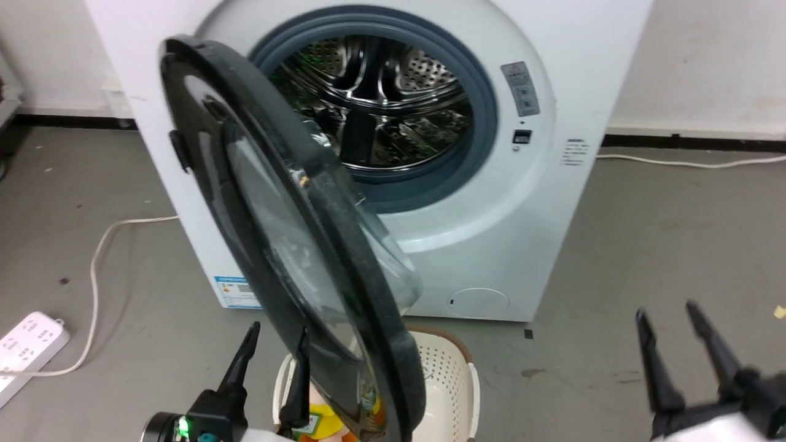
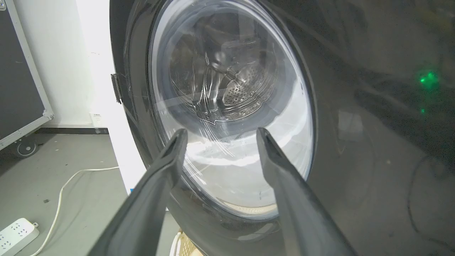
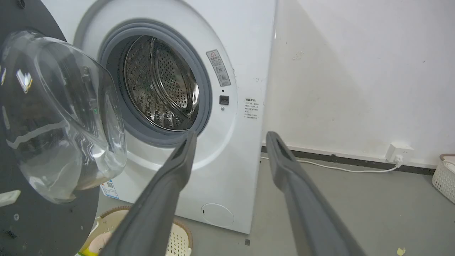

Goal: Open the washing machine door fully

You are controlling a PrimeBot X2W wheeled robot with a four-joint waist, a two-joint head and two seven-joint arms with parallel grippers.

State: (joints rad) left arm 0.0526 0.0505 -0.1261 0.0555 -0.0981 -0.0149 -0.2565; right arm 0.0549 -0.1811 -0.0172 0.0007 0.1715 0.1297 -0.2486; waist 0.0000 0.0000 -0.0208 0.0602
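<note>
Washing machine (image 1: 552,184), 1 white front loader, is standing on a grey floor against a pale wall. Its 1 washing machine door (image 1: 288,245), a big glossy black disc with a bulging clear glass centre, is hanging swung out from the hinge on the view's left. The door is standing at a slant to the head camera. This is leaving the steel drum (image 1: 381,92) and the grey rubber ring (image 1: 485,123) uncovered.

1 cream basket (image 1: 473,380) is sitting on the floor below the door's lower edge, and 1 more pale basket (image 3: 444,177) is showing by the wall in the right wrist view. 2 white cables are lying on the floor: the left cable (image 1: 95,264) and the right cable (image 1: 675,162). 1 white power strip (image 1: 27,344) is lying at the far left.

2 grippers are showing. The left gripper (image 1: 279,334) is reaching up at the lower left, just beside the door's outer face, fingers spread and gripping nothing. Whether a finger is touching the glass cannot be told. In its wrist view the left gripper (image 2: 221,131) is pointing at the glass centre. The right gripper (image 1: 666,310) is hovering at the lower right, well apart from the door, fingers spread wide and empty.
</note>
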